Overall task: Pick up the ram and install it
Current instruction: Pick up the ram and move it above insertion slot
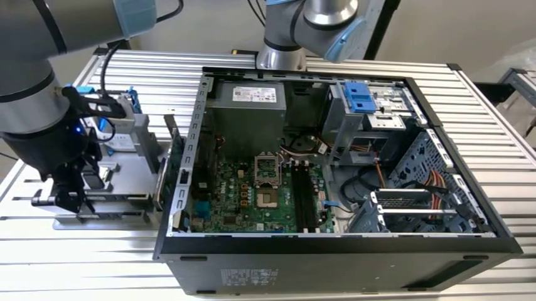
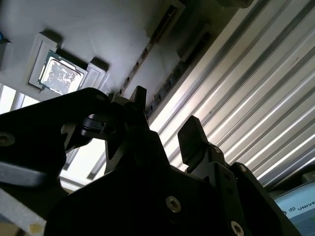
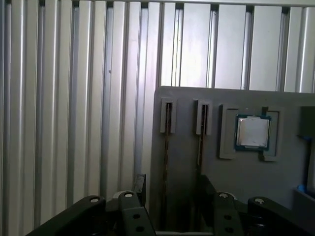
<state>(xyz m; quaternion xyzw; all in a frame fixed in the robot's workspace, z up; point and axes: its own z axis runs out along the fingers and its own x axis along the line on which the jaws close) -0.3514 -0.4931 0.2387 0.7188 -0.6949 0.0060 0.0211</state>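
Note:
Two ram sticks stand on edge in slots of a grey parts tray. In both wrist views they show as thin dark-green lines, one ram beside the other. My gripper hangs open just above the tray with nothing between its black fingers. The nearer stick's edge runs into the gap between them. In the exterior view the gripper is low over the tray, to the left of the open computer case.
A small square silver processor chip sits in a tray pocket beside the sticks. A silver hard drive in a blue frame stands at the tray's far end. Long black memory slots lie on the green motherboard. The table is ribbed aluminium.

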